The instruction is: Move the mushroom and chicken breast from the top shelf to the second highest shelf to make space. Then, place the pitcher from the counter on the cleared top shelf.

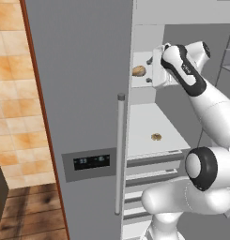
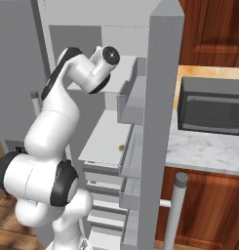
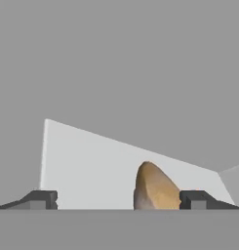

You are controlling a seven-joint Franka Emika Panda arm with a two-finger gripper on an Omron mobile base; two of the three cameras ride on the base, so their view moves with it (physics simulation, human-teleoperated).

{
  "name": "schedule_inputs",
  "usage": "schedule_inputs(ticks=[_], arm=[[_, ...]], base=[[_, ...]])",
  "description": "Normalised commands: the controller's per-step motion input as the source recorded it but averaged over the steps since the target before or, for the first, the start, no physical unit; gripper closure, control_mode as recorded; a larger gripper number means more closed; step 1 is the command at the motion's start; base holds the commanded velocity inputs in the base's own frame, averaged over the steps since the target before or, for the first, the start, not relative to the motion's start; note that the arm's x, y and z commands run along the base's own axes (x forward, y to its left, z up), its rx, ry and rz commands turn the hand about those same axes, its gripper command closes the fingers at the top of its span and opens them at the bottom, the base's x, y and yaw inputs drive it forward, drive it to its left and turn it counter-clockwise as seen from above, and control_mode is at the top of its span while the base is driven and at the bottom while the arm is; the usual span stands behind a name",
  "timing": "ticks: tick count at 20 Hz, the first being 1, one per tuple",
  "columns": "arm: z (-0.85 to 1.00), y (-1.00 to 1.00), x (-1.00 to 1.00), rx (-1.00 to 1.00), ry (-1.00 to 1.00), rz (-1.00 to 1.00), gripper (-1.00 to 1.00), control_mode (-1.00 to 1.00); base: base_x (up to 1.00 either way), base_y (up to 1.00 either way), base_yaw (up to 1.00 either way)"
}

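The mushroom (image 1: 156, 137) is already seen on the second highest shelf (image 1: 149, 119); above and beyond, the gripper (image 3: 118, 200) is held wide, empty, around the chicken breast (image 3: 155, 188) on the top shelf (image 3: 91, 161); the pitcher step is judged undone

No text to read anywhere here. The closest thing is the dark display panel (image 1: 91, 162) set into the grey fridge door (image 1: 79, 93) in the left base view, showing a row of small pale-blue glowing marks that could be digits or icons, but they are too small and blurred to make out. The black microwave (image 2: 211, 111) on the surface in the right base view carries no legible brand or label, and the robot's white arm (image 1: 208, 103) shows no marking that can be read.
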Motion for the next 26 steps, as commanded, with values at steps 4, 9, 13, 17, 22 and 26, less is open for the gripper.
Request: schedule_inputs(ticks=[4, 9, 13, 17, 22, 26], arm=[[-0.08, 0.0, 0.4, -0.01, 0.0, 0.01, -1.0, -1.0], [-0.08, 0.0, 0.4, -0.01, 0.0, 0.01, -1.0, -1.0], [-0.06, 0.0, 0.42, -0.01, 0.0, 0.0, -1.0, -1.0], [-0.06, 0.01, 0.41, -0.01, 0.0, 0.0, -1.0, -1.0], [-0.09, 0.03, 0.37, -0.02, 0.01, 0.01, -1.0, -1.0], [-0.19, 0.1, 0.29, -0.04, 0.03, 0.02, -1.0, -1.0]], base=[[0.0, 0.0, 0.0], [0.0, 0.0, 0.0], [0.0, 0.0, 0.0], [0.0, 0.0, 0.0], [0.0, 0.0, 0.0], [0.0, 0.0, 0.0]])
